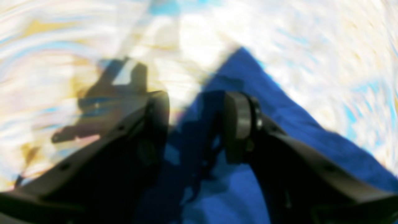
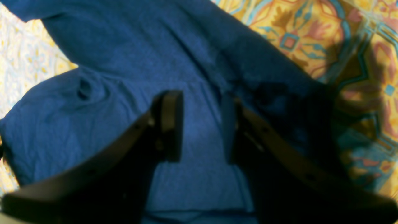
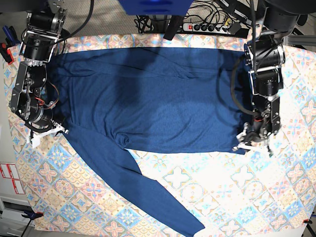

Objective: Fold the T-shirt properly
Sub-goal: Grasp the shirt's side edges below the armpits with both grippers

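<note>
Base view: T-shirt spread flat, an arm at each side edge.
The dark navy T-shirt (image 3: 148,98) lies across the patterned tablecloth (image 3: 237,197), one long sleeve trailing diagonally toward the near edge; the left gripper (image 3: 251,142) sits at the garment's corner on the picture's right, the right gripper (image 3: 45,132) at its edge on the picture's left (jaw gaps too small to judge here). Left wrist view, badly blurred: the left gripper (image 1: 197,124) has its fingers apart over a pointed blue corner of cloth, nothing pinched. Right wrist view: the right gripper (image 2: 202,124) fingers stand apart above wrinkled blue fabric, with cloth visible between them, not clamped.
</note>
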{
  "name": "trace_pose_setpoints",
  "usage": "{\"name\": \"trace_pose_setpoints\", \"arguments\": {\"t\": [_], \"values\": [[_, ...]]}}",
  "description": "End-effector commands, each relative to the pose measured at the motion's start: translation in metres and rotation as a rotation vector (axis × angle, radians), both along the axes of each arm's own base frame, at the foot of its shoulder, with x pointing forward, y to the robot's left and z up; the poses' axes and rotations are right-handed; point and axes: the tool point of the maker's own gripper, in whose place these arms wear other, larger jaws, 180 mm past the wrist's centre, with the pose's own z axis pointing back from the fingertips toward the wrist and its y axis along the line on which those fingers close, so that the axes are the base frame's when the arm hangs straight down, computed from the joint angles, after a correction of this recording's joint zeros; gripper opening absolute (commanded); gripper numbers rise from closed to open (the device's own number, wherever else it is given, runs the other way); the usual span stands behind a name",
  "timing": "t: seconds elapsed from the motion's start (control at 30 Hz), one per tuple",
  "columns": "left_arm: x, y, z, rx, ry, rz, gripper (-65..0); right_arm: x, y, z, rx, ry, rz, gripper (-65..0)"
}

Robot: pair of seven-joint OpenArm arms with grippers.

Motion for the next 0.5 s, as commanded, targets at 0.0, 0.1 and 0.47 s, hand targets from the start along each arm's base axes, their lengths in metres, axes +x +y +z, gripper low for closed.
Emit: {"name": "trace_pose_setpoints", "arguments": {"t": [0.0,0.1,0.47], "values": [[0.01,-0.008,0.007,-0.007,-0.018,-0.016,-36.7,0.011,-0.008,0.017,-0.021,-0.051,-0.003,-44.7],[0.007,-0.022,0.0,-0.025,-0.002,-0.035,-37.1,0.011,-0.008,0.017,-0.021,-0.051,-0.003,-44.7],[0.002,-0.045,0.011,-0.046,-0.05,-0.141,-65.0,0.011,-0.009,0.015,-0.023,-0.048,-0.007,-44.7]]}}
